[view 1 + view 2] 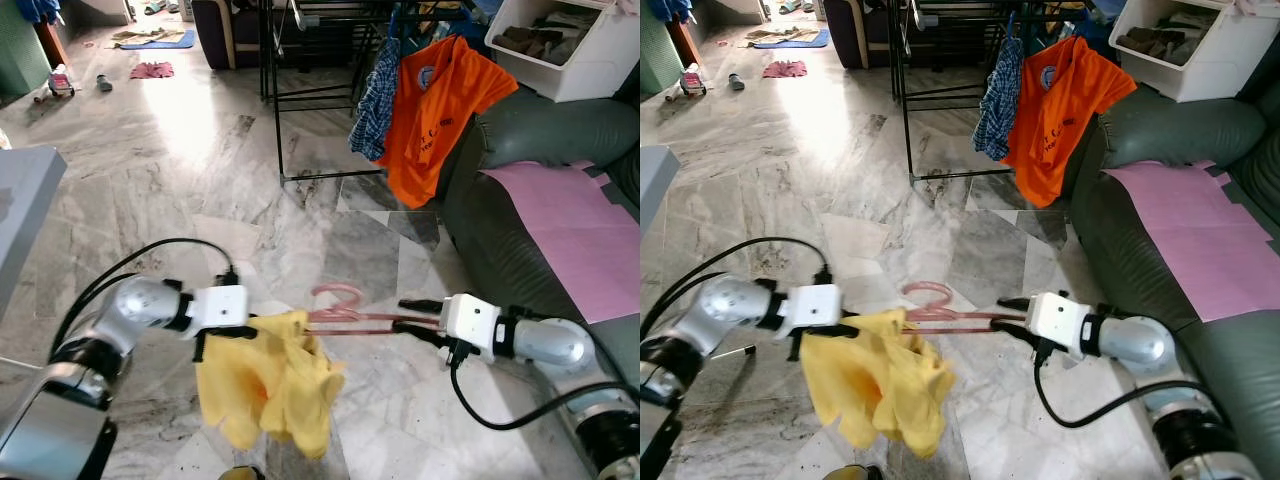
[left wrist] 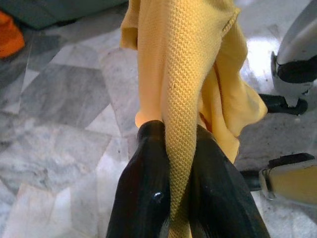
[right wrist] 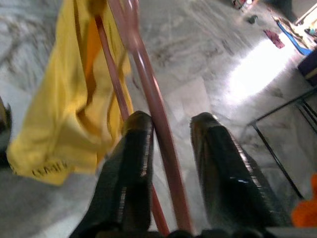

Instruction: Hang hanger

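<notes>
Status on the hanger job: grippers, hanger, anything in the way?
Left gripper shut on yellow shirt. Right gripper around pink hanger, a gap at one finger. Rack ahead, open floor between.

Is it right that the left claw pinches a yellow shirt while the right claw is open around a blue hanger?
Not quite: the hanger is pink, not blue, as the left eye view shows. The rest holds: the left claw pinches the yellow shirt and the right claw is open around the hanger.

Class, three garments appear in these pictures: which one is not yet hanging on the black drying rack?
The yellow knit shirt, pinched by the left gripper and partly on the pink hanger between the right gripper's open fingers. The orange T-shirt and blue checked shirt hang on the rack.
</notes>
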Controlling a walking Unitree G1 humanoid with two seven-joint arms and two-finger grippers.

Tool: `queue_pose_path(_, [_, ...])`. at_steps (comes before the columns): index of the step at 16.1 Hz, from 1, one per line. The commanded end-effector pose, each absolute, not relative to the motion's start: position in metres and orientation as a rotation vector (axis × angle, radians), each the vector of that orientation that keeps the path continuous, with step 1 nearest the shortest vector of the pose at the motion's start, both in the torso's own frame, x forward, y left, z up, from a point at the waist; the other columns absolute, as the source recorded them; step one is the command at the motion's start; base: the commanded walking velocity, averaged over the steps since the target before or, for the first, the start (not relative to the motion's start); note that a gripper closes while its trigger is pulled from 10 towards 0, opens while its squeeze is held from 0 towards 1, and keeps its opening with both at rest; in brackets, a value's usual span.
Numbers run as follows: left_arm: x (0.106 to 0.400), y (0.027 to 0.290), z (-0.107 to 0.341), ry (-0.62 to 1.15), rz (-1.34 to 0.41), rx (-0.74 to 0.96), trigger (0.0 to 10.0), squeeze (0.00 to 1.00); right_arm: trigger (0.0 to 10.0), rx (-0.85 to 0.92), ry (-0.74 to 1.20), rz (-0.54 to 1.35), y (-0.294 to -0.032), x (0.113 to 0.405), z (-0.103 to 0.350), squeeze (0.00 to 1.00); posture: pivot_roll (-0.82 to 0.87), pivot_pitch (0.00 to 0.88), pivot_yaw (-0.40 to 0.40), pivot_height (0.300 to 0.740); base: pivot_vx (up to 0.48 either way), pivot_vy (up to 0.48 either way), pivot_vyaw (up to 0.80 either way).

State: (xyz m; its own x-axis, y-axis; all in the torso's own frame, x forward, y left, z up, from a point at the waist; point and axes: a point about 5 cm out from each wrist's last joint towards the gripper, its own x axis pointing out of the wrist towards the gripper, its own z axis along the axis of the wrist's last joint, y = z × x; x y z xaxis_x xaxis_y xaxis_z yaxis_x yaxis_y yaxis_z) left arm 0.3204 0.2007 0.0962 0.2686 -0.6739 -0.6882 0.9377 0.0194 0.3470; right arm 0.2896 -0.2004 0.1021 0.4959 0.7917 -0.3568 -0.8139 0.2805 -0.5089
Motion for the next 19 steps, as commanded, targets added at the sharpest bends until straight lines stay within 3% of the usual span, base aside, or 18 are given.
queue_pose_path(1, [0.321,0.205,0.104,0.338,-1.277,0.868,0.0,0.00,10.0,-0.736,0.024,1.030,-0.209,0.295,0.109,1.00,0.01,0.061,-0.025,0.740,0.000,0.000,0.00])
queue_pose_path(5, [0.314,0.213,0.100,0.340,-1.258,0.834,0.0,0.00,10.0,-0.817,-0.009,0.936,-0.215,0.307,0.116,1.00,0.02,0.060,-0.028,0.740,0.000,0.000,0.00])
queue_pose_path(12, [0.311,0.221,0.100,0.359,-1.213,0.800,0.0,0.00,10.0,-0.911,-0.159,0.537,-0.236,0.336,0.150,1.00,0.02,0.055,-0.015,0.740,0.000,0.000,0.00])
queue_pose_path(15, [0.311,0.224,0.099,0.366,-1.181,0.768,0.0,0.00,10.0,-0.895,-0.196,0.434,-0.241,0.339,0.156,1.00,0.01,0.051,-0.010,0.740,0.000,0.000,0.00])
queue_pose_path(19, [0.314,0.234,0.095,0.375,-0.973,0.589,0.0,0.00,10.0,-0.685,-0.201,0.195,-0.253,0.347,0.162,1.00,0.02,0.042,-0.005,0.740,0.000,0.000,0.00])
